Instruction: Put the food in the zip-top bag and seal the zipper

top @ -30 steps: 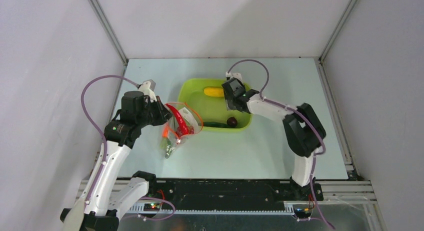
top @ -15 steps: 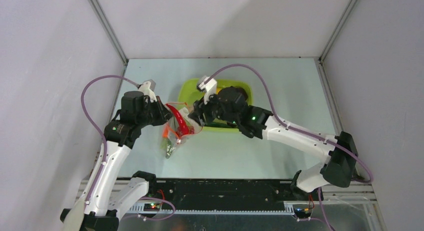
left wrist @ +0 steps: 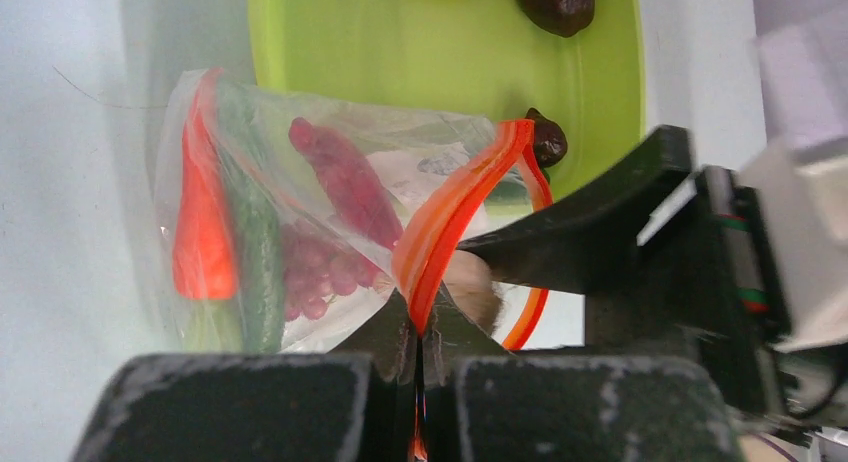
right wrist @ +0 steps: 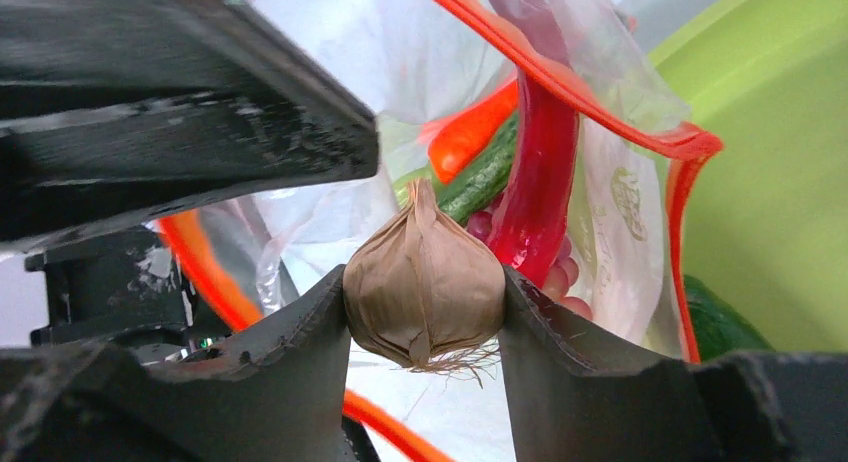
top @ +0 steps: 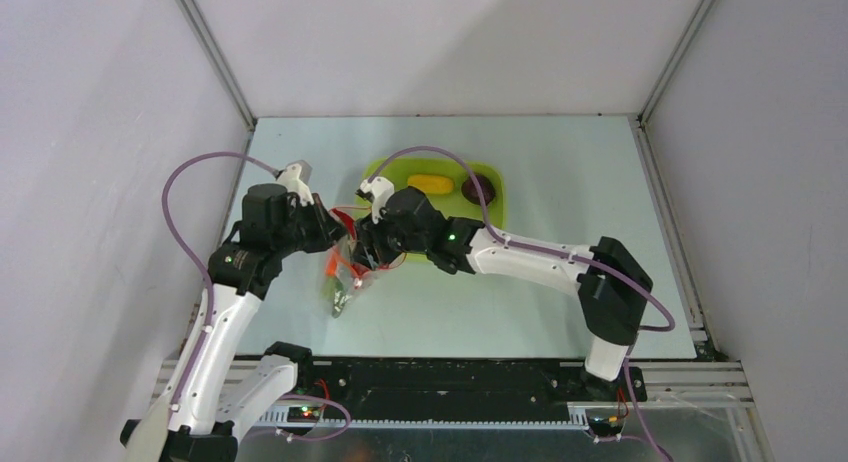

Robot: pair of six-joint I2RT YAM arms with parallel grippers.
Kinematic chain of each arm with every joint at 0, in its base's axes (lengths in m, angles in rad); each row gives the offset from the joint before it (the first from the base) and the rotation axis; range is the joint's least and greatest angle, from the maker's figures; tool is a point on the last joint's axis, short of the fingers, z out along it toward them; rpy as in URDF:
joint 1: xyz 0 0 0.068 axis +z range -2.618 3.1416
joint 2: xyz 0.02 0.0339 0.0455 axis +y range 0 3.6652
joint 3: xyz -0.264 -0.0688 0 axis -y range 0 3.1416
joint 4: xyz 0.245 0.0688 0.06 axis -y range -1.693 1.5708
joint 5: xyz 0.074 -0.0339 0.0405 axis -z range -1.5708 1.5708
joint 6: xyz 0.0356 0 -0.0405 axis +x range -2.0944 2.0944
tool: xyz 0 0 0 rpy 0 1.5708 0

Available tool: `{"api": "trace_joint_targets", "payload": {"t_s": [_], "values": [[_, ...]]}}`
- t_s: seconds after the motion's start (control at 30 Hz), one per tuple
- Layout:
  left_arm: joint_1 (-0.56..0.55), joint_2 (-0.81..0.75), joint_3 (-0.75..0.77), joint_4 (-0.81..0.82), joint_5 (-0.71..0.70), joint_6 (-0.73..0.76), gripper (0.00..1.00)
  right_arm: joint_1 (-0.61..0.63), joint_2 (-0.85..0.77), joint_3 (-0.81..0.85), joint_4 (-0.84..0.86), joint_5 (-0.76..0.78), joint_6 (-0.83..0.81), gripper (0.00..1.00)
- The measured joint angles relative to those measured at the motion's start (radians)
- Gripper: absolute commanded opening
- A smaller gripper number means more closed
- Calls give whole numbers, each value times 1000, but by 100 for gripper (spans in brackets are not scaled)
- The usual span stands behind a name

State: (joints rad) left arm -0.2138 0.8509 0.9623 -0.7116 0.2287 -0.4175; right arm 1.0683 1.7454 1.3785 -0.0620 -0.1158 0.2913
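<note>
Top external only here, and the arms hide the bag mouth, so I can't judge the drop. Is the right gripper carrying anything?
Observer: Yes, the right gripper is shut on the garlic, just before the zip-top bag and its open mouth.
Operator: Who holds the mouth open?
Observer: The left gripper is shut on the zipper.
Operator: What's inside?
Observer: A carrot, cucumber, chili and grapes.

White arms (top: 213, 332), black fingers (right wrist: 600, 382), purple cables (top: 167, 197)
</note>
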Motion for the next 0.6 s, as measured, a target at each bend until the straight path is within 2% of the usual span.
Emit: {"api": "trace_joint_targets", "payload": {"t_s": [0.1, 0.2, 0.27, 0.37, 0.6], "values": [[0, -5, 0, 0, 1, 0, 0, 0, 45, 34, -25, -8, 31, 57], [0, -7, 0, 0, 3, 0, 0, 0, 59, 53, -46, -35, 48, 76], [0, -7, 0, 0, 4, 0, 0, 3, 61, 65, -51, -53, 48, 83], [0, -7, 0, 0, 4, 0, 0, 6, 61, 74, -58, -61, 47, 90], [0, -7, 0, 0, 4, 0, 0, 6, 59, 74, -90, -61, 19, 99]]}}
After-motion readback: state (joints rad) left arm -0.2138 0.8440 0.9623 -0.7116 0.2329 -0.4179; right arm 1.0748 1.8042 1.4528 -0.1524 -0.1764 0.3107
